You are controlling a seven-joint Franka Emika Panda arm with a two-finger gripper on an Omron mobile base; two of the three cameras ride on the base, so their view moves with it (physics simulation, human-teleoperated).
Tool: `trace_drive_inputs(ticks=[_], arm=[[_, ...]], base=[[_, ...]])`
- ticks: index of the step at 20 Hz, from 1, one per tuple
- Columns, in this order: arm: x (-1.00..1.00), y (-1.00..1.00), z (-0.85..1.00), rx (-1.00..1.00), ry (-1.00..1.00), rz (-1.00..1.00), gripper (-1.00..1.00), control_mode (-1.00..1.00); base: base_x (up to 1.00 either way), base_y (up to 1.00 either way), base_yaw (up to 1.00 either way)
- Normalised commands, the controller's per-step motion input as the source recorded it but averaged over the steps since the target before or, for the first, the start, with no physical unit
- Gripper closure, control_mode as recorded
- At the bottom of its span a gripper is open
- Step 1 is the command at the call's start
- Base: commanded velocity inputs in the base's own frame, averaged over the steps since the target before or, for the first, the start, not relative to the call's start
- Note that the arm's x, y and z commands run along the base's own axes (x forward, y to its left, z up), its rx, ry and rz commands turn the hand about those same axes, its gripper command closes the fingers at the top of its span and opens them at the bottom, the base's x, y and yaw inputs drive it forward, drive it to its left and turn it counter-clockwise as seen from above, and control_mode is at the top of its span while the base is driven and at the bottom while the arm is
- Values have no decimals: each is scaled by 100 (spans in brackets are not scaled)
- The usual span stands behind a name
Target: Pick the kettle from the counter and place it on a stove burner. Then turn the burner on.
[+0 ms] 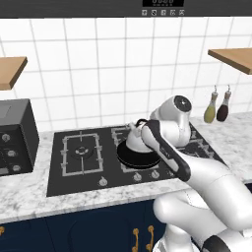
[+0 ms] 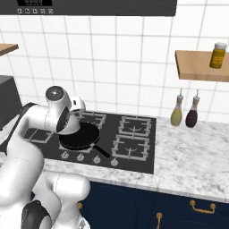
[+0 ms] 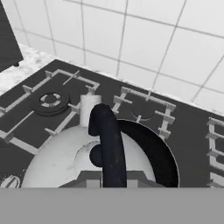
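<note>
The transport step is in hand: the kettle hangs by its dark arched handle from the gripper, whose jaws are closed on that handle, as the hand view shows with the handle running straight up from the bottom edge. The kettle is off the counter and sits above the black frying pan, which occupies the middle grates of the cooktop; whether the kettle base touches the pan or hovers just above it cannot be told. The stove burner, the large square grate with the round ringed cap, lies to the left of the pan in the left base view and carries nothing. The next move calls for a sideways carry toward that grate, enough height to clear the pan rim, and a level descent so the base settles centred over the cap before the jaws release. After that, 1 knob in the row of knobs along the front edge of the cooktop needs turning; which knob serves the large burner cannot be judged here. Containers: the frying pan holds no food, the 2 bottles hang from hooks below the wall shelf, and 1 jar rests on the wall shelf
</note>
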Motion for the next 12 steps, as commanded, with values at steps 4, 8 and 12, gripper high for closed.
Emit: trace_drive_inputs(ticks=[4,8,12], arm=[[25,100,-3,0,-4,11,100,-100],[36,100,-1,0,0,7,100,-100],[40,100,-1,0,0,4,100,-100]], base=[[0,0,0],[0,0,0],[0,0,0]])
